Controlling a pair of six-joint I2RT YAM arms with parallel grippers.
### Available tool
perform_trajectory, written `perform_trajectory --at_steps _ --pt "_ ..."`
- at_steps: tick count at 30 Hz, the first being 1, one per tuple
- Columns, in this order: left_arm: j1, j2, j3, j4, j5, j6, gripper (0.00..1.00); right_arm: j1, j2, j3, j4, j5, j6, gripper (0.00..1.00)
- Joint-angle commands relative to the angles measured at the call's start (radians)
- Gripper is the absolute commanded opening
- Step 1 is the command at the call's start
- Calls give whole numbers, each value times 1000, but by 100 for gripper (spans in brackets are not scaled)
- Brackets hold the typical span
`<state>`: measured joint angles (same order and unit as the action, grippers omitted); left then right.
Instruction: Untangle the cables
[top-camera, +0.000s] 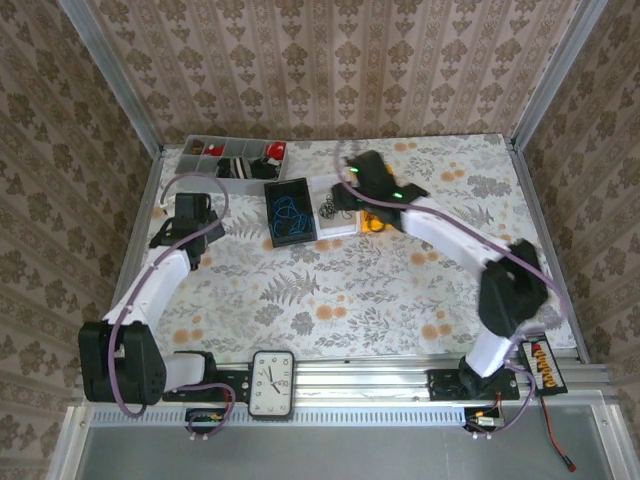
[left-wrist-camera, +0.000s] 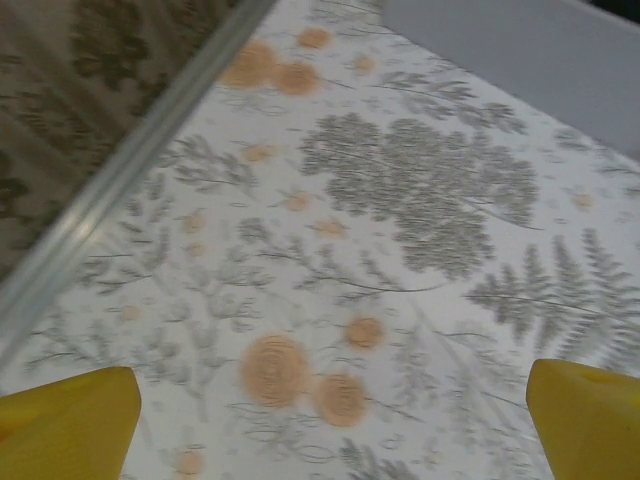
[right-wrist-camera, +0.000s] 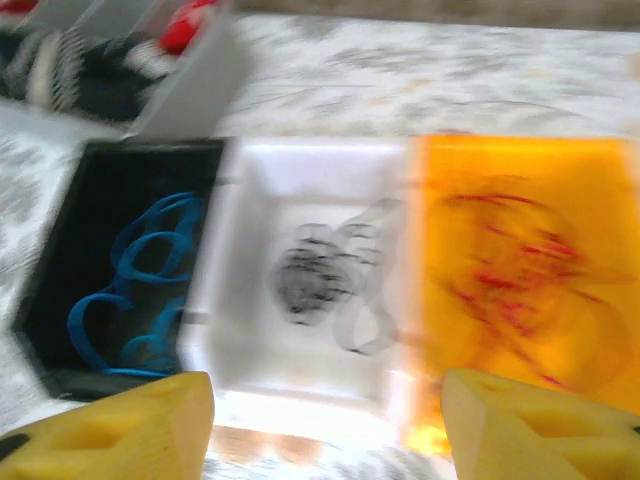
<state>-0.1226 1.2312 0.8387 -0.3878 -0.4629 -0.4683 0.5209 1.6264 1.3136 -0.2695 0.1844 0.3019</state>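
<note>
Three small trays stand side by side at the back middle of the table. A black tray (right-wrist-camera: 50, 290) holds the blue cable (right-wrist-camera: 140, 290) (top-camera: 289, 212). The white tray (right-wrist-camera: 300, 175) beside it holds a curly black cable (right-wrist-camera: 315, 275) (top-camera: 331, 207). On the right, an orange tray (right-wrist-camera: 520, 180) holds the red cable (right-wrist-camera: 510, 270). My right gripper (right-wrist-camera: 325, 440) (top-camera: 352, 192) hovers open over the white tray's near edge with nothing between its yellow fingers (right-wrist-camera: 130, 430). My left gripper (left-wrist-camera: 330, 430) (top-camera: 192, 205) is wide open above bare tablecloth at the left.
A grey compartment organiser (top-camera: 225, 155) with red and striped items stands at the back left, its wall (left-wrist-camera: 520, 50) just ahead of the left gripper. The aluminium frame rail (left-wrist-camera: 120, 180) runs along the table's left edge. A clock (top-camera: 272, 383) lies at the near edge.
</note>
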Motion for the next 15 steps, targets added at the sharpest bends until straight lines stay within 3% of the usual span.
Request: perform_trajectory --at_steps 1,6,11,15 --pt "4 -47 -76 88 -229 102 100 -71 -188 -258 134 210 29 76" --pt "3 -31 -211 331 -328 276 100 -149 -435 -654 405 440 -131 100" --pt "3 89 -247 500 -301 321 100 -223 -435 -829 578 555 -212 100" --pt "3 150 -315 763 -190 376 100 -275 -328 -949 963 545 -258 100"
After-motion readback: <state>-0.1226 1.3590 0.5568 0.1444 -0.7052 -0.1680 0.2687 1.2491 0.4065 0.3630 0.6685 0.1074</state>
